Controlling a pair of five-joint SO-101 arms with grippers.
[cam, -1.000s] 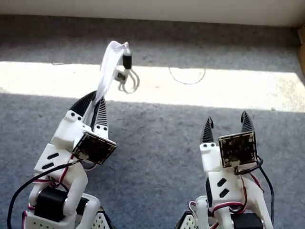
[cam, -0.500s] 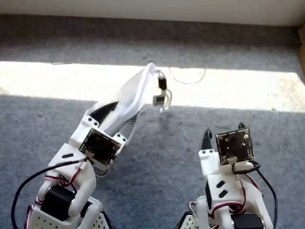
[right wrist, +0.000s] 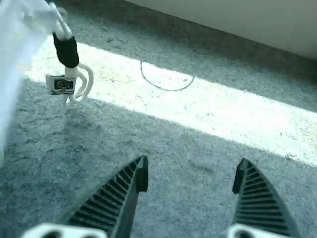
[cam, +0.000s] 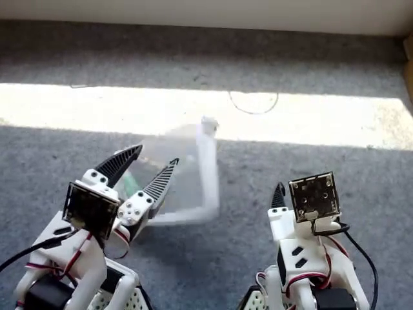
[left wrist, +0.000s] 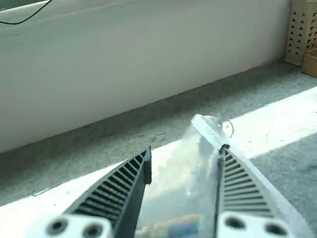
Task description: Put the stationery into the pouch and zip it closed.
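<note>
The left claw (cam: pixel 157 155) stood half open, gripping nothing, the clear pouch (cam: pixel 197 171) loose between its jaws; unheld, it could slide out of reach. The right claw (right wrist: pixel 192 163) gaped empty.

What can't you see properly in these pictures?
High view: pouch blurred; zip open or closed, unclear.
Left wrist view: coloured things in the pouch, between the left claw fingers, smeared and cut by the edge.
High view: camera board hides one right claw finger.
</note>
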